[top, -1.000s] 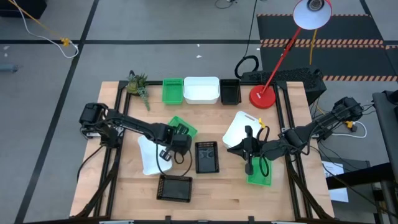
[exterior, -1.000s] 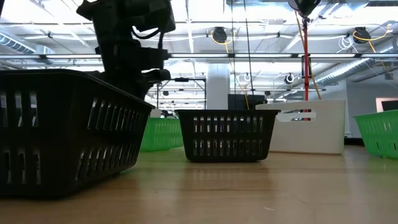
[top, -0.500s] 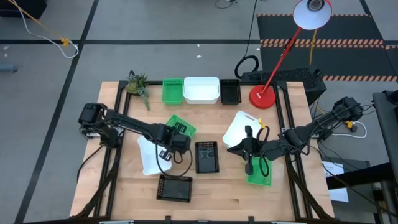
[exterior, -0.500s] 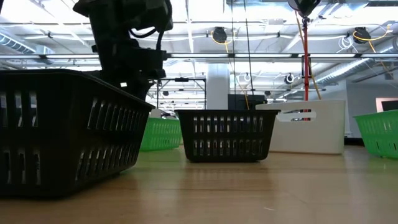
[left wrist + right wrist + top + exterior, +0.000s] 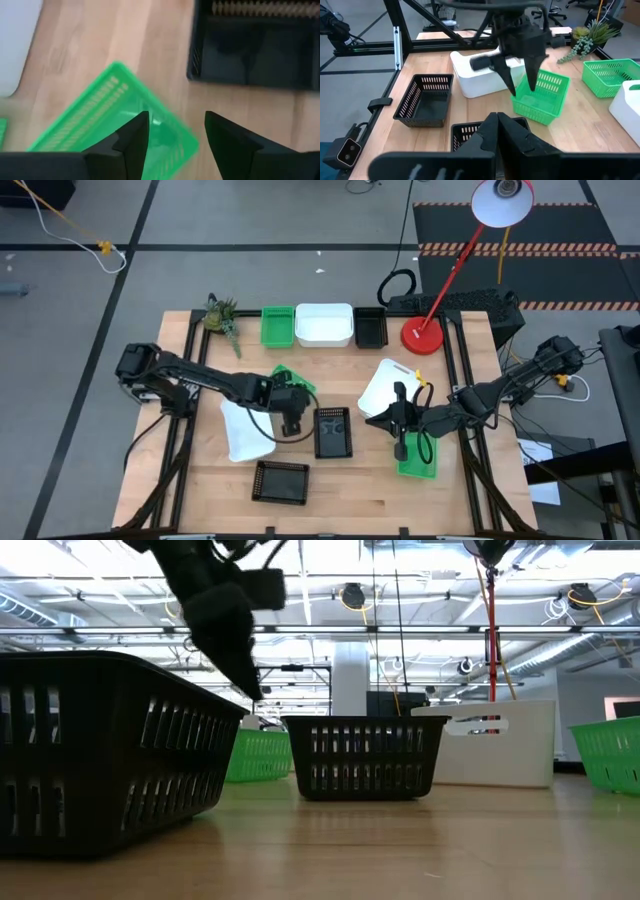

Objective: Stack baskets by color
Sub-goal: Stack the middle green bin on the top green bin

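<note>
1. Fingers of the left gripper (image 5: 291, 412) stand apart over the near rim of a tilted green basket (image 5: 290, 384) mid-table; in the left wrist view the two dark fingers (image 5: 134, 136) straddle that rim with nothing clamped between them.
2. Bare wood lies just beside this basket, between it and a black basket (image 5: 333, 431) at the table's middle; a white basket (image 5: 243, 432) sits on the other side, under the left arm.
3. The right gripper (image 5: 402, 421) has its fingers pressed together, empty, over the edge of another white basket (image 5: 384, 385) and just beside a green basket (image 5: 417, 455) near the right edge.
4. A second black basket (image 5: 281, 481) sits at the front edge, with open wood between it and the right-hand green one.
5. Along the back edge stand a green basket (image 5: 277, 326), a white basket (image 5: 323, 324) and a black basket (image 5: 370, 328), side by side, touching or nearly so.
6. Every basket whose inside shows looks empty.
7. A plant (image 5: 223, 319) and a red lamp base (image 5: 422, 336) flank the back row.
</note>
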Controlling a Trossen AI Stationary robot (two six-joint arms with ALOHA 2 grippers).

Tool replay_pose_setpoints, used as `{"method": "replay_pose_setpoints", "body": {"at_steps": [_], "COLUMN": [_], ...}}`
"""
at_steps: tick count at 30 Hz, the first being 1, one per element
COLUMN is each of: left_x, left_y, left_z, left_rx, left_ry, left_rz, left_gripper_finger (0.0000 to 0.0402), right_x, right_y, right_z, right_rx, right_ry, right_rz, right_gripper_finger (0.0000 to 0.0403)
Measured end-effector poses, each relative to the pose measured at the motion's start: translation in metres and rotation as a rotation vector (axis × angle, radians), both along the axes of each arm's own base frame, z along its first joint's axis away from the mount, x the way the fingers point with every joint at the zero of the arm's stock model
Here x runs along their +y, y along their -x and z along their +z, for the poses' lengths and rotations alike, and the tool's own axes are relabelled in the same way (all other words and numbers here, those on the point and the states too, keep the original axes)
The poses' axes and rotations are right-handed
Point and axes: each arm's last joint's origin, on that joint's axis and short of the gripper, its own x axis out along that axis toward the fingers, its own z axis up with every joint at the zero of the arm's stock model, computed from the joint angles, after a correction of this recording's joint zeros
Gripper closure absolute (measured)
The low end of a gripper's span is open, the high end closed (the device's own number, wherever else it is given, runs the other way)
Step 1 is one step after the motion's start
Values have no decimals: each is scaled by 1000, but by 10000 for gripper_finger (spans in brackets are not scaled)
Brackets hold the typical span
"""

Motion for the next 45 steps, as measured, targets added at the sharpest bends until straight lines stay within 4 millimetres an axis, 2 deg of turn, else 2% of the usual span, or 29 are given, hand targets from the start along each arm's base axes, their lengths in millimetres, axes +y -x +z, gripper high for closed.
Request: {"method": "replay_pose_setpoints", "body": {"at_steps": [5, 10, 13, 18, 22, 28, 29, 35, 39, 45], "left_x": [2, 1, 2, 5, 5, 8, 9, 11, 10, 6], "left_y": [-4, -8, -12, -14, -16, -13, -12, 0, 9, 27], "left_z": [-7, -19, -27, -42, -44, -36, -34, -19, -5, 27], "left_rx": [-27, 0, 13, 73, 71, 84, 89, 126, 135, 83], "left_ry": [-24, -13, -8, -28, -61, -93, -98, -145, -169, -207], "left_rz": [136, 161, 173, 185, 155, 102, 87, 24, -26, -119], "left_gripper_finger": [191, 169, 170, 204, 263, 377, 386, 379, 393, 388], "right_x": [0, 0, 0, 0, 0, 0, 0, 0, -1, -1], "right_y": [0, 0, 0, 0, 0, 1, 0, 1, 1, 2], "right_z": [0, 0, 0, 0, -1, -1, -1, -2, -3, -7], "right_rx": [2, 0, 1, 1, 5, 10, 12, 23, 30, 50], "right_ry": [1, 0, 0, 3, 5, 8, 9, 25, 28, 37], "right_rz": [0, 0, 0, 2, 2, 2, 2, 7, 6, 6], "right_gripper_finger": [403, 403, 403, 403, 403, 403, 403, 403, 403, 403]}}
